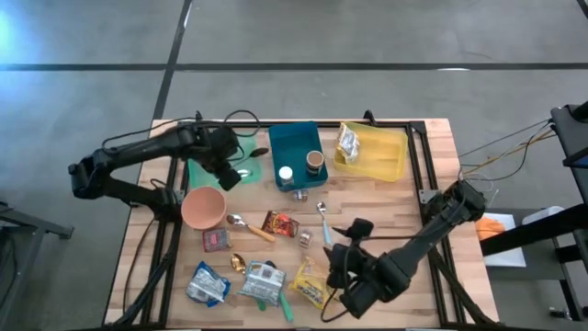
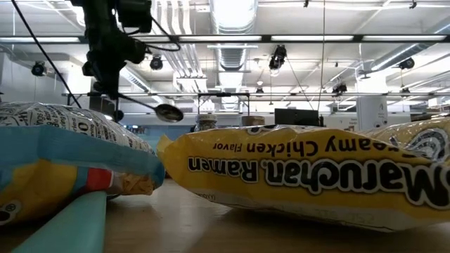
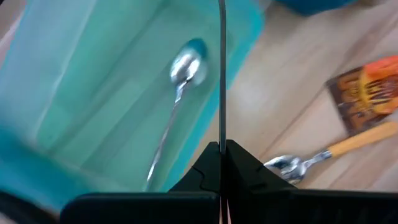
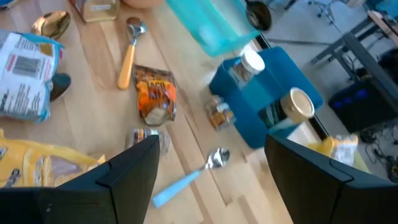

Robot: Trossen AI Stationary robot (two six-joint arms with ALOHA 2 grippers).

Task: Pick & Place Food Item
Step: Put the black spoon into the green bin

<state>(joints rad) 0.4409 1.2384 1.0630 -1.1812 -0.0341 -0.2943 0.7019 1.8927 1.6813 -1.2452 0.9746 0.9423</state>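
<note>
now | wood table (image 1: 432,184) cluttered | left hand (image 1: 227,173) grips spoon (image 2: 165,111) | right hand (image 1: 342,267) open

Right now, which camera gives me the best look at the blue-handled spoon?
The right wrist view: the blue-handled spoon lies whole between the open right claw's fingers. The high view shows it small beside the arm. The low and left wrist views don't show it.

My left arm reaches in from the left edge toward the table's far-left part, left gripper (image 1: 241,174) raised off the surface with fingers (image 3: 239,163) pinched tight together. My right arm comes in from the right edge and bends low across the near side, right gripper (image 1: 336,276) spread wide.
</note>
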